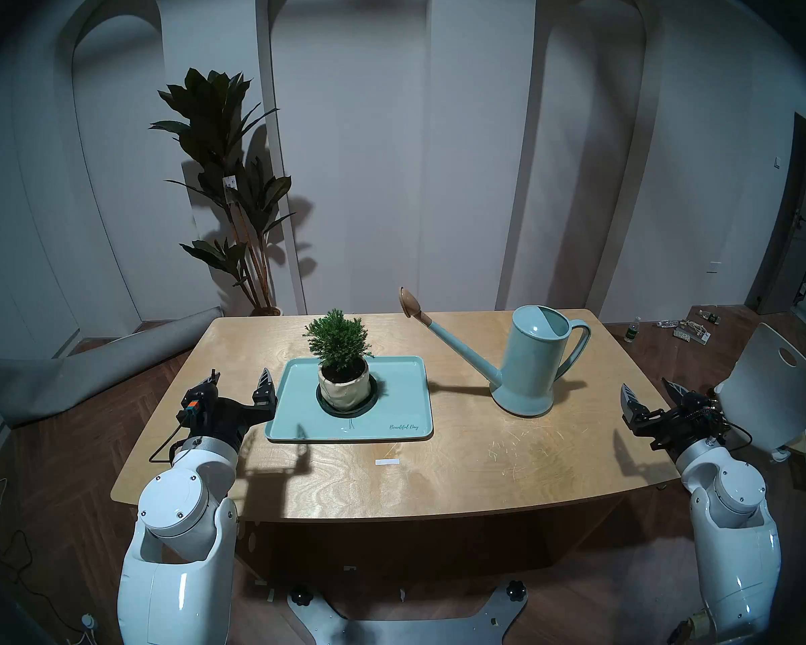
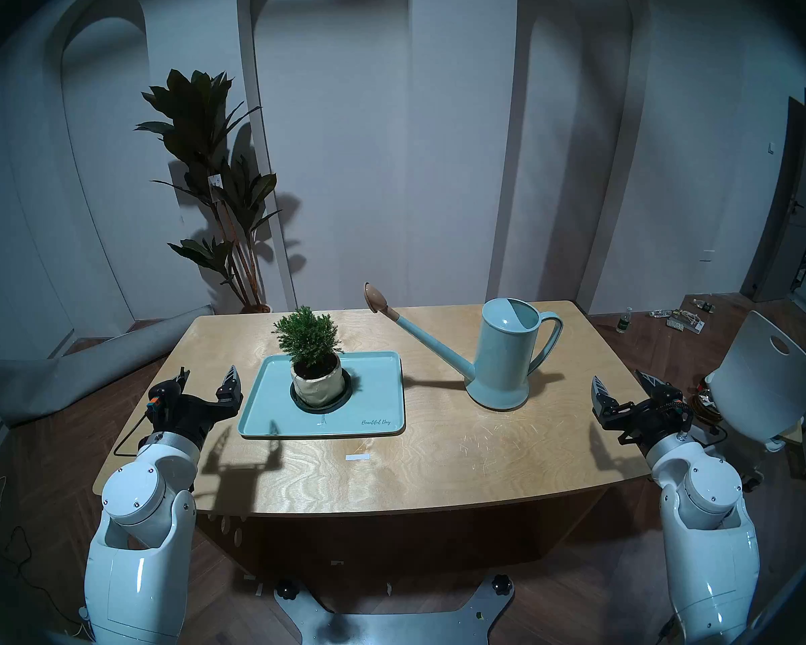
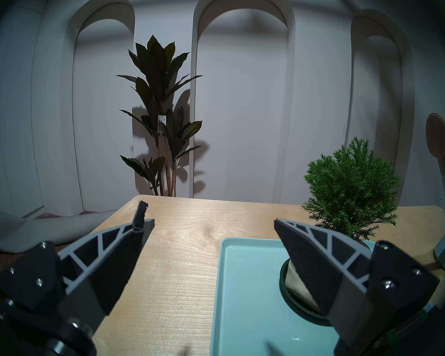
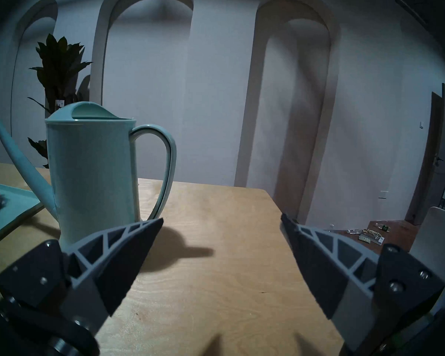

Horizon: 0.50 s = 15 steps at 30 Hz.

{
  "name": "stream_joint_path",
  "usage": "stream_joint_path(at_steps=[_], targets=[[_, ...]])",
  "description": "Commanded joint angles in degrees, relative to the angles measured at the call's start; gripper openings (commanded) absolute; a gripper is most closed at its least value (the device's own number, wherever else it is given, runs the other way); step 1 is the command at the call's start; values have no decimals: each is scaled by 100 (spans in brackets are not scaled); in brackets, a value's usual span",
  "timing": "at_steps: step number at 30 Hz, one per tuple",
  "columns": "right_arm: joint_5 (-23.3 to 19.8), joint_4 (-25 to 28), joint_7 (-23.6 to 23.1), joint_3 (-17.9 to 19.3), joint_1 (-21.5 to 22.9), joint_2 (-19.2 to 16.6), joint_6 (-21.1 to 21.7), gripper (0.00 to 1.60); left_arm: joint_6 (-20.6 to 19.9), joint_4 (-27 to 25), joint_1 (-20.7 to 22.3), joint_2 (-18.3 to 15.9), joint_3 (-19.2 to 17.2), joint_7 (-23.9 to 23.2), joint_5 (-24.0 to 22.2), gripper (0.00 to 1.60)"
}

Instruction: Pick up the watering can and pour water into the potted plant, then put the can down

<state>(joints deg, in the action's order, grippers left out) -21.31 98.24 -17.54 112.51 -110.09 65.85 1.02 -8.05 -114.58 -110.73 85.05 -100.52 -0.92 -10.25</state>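
Observation:
The pale teal watering can [image 1: 533,358] [image 2: 506,351] [image 4: 91,175] stands upright on the right half of the wooden table [image 1: 392,481], its loop handle facing right and its long spout with a tan rose head [image 1: 410,302] pointing left. The potted plant [image 1: 340,355] [image 2: 310,351] [image 3: 350,186], a small bushy shrub in a cream pot on a black saucer, sits on a teal tray [image 1: 392,425]. My left gripper [image 1: 239,382] [image 3: 212,224] hovers open just left of the tray. My right gripper [image 1: 647,392] [image 4: 221,222] is open and empty, to the right of the can near the table's right edge.
A tall broad-leaved floor plant [image 1: 226,174] stands behind the table's back left. A rolled grey mat [image 1: 89,369] lies on the floor at left. A white chair [image 1: 764,388] stands close to my right arm. A small white label [image 1: 387,461] lies on the table's front.

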Motion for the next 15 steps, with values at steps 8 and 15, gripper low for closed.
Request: stream_joint_path(at_steps=[8,15], targets=[[102,-293,207,-784,962,-846,-92,160,27,-105,30,-2,-11,2,-6,160],[160,-526,391,-1039,1336,-994,-107,160,27,-107,29,-3,-11,3,-6,160]])
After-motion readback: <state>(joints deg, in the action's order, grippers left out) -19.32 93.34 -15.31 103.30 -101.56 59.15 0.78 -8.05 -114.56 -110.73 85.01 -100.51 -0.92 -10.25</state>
